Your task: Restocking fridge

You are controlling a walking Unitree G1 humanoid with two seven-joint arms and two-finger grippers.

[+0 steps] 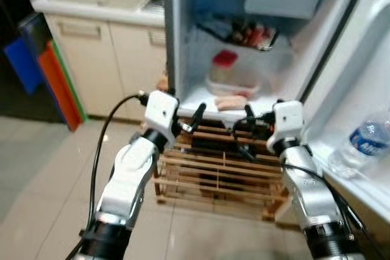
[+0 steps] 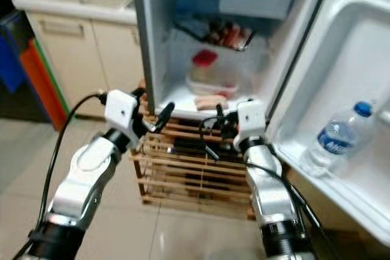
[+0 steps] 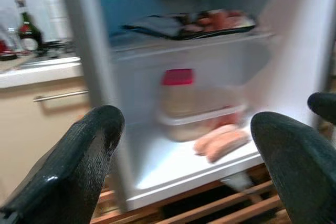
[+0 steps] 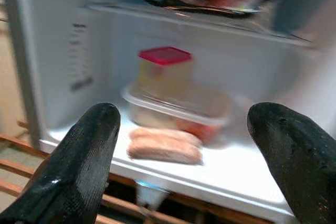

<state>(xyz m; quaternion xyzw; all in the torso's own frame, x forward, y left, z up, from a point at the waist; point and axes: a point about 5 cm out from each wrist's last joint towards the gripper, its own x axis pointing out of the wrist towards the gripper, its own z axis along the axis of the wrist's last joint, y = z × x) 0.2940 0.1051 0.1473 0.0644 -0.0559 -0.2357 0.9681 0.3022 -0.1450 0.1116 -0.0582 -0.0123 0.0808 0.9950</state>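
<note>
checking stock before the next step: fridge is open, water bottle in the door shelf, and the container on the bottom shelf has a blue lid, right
Not quite: the lid on the container is red, not blue, as the right wrist view shows. The rest holds: the fridge is open and the water bottle lies in the door shelf.

One open white fridge [image 1: 183,59]. Inside: one red-lidded plastic jar [image 1: 223,65], one clear shallow lidded container [image 4: 178,109], one pink wrapped sausage pack [image 4: 164,145], one dark tray of packets [image 3: 184,23]. One clear water bottle with blue cap [image 2: 337,132] in the door. One slatted wooden rack [image 1: 213,175] below.
</note>
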